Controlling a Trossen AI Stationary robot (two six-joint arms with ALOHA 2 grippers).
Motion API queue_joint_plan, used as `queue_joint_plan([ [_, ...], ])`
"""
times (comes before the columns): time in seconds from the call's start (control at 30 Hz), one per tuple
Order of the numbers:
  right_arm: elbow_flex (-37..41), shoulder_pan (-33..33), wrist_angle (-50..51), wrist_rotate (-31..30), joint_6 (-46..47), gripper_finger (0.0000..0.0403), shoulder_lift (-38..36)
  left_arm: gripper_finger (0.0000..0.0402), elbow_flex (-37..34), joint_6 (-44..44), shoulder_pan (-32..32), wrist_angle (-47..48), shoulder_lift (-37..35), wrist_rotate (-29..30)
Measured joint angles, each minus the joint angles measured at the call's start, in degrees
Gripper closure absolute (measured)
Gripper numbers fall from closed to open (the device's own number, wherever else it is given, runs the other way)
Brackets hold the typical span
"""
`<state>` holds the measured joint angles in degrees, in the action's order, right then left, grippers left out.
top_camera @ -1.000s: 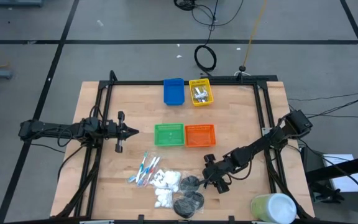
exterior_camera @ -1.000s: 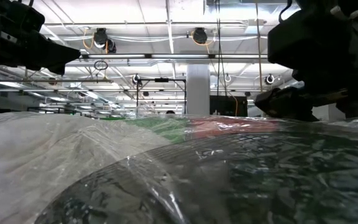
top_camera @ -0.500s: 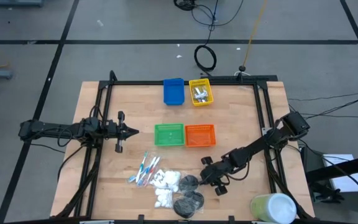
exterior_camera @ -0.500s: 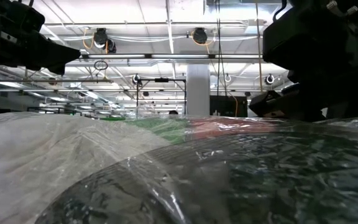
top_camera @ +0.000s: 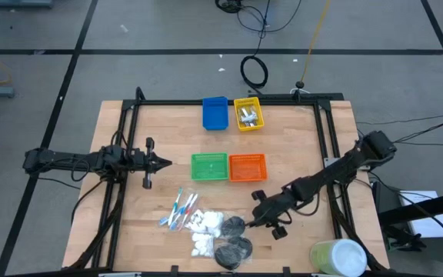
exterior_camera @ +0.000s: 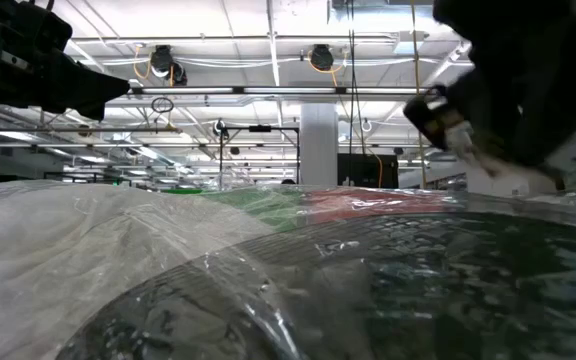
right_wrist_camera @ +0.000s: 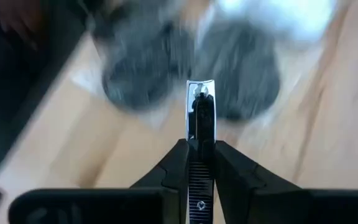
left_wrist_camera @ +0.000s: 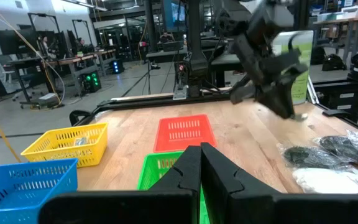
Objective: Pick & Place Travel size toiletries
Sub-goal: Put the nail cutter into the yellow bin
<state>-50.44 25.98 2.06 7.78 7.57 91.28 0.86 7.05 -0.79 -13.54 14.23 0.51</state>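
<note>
Comparing the overhead view now with half a second ago, what differs? (Student)

The right gripper has lifted a little near the black discs, which lie at the near edge of the table. It still stands just beside them. Its fingers pinch a thin silvery item, seen edge-on in the right wrist view and as a pale piece at the fingertips in the low view. (Instructor)

What does that mean for the task? (Student)

One toiletry appears to be picked and clear of the pile, so the placing leg is probably next. Silvery tubes already lie in the yellow bin at the far side, which suggests that bin as the destination, though this is a judgement. (Instructor)

And the rest? (Student)

The toothbrush sticks and white pads lie left of the discs, unsorted. The left gripper waits at the left of the green bin, its fingers pressed together and empty. The grip on the item is narrow, so it could slip in transit. (Instructor)
</note>
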Motion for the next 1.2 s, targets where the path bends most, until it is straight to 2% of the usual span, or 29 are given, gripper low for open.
queue_joint_plan([
  [0.1, -0.02, -1.42, -0.07, -0.27, 0.10, 0.0358, -3.85, 0.0396, 0.00, -0.02, 0.00, 0.00, 0.01, 0.00],
  [0.3, -0.04, -8.91, -0.66, -4.76, 9.99, 0.0355, -10.72, 0.0396, 0.00, 0.00, 0.00, 0.00, -0.01, 0.00],
  [0.57, -0.06, -25.58, -2.33, -4.77, 4.57, 0.0358, -13.11, 0.0396, 0.00, -0.01, -0.01, 0.00, -0.01, 0.00],
  [0.77, -0.06, -42.69, -7.43, -4.75, 3.86, 0.0359, -11.33, 0.0396, 0.00, 0.00, 0.01, 0.00, 0.00, 0.00],
  [0.97, -0.06, -58.11, -10.69, -4.78, 3.70, 0.0358, -5.72, 0.0396, 0.00, 0.00, -0.01, 0.00, -0.01, 0.00],
  [1.1, -0.13, -63.82, -11.83, -4.69, 4.16, 0.0352, -1.32, 0.0396, 0.00, -0.02, 0.00, 0.00, -0.01, 0.00],
  [1.2, -0.13, -65.30, -13.79, -4.62, 4.16, 0.0344, 1.43, 0.0396, 0.00, -0.01, 0.00, 0.00, -0.01, 0.00],
])
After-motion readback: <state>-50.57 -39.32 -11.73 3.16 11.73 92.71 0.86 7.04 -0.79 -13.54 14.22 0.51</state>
